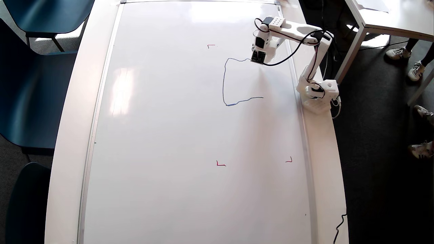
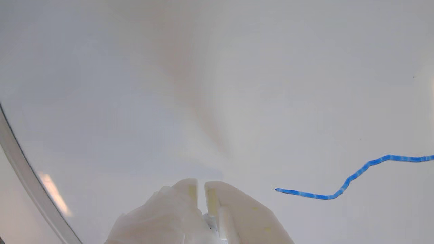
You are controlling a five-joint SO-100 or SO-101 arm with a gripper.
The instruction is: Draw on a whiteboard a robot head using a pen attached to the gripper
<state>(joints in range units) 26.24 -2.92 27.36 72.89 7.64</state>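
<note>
**Robot arm midway through outline of a robot head**

Seen from overhead, the whiteboard [image 1: 169, 135] fills the white table [image 1: 67, 135], its silver frame running down both long sides. Left of the arm, the robot head [image 1: 225, 81] is so far only an open blue line: a wobbly top edge, a long left side and a bottom stroke, with no right side, inner rectangles or antenna drawn. Red corner marks [image 1: 220, 164] lie well below that outline, apparently to bound the drawing area. At the top line's right end sits the gripper [image 1: 258, 57], pointing straight down at the board. The arm's white base [image 1: 318, 98] stands right of the outline, on the table rim beside the frame.

In the wrist view the gripper's [image 2: 201, 184] white jaws stand nearly closed, a thin slit between them. The pen itself cannot be made out in either view, so whether they clamp anything cannot be told. The blue stroke [image 2: 352, 176] ends just right of them.
</note>
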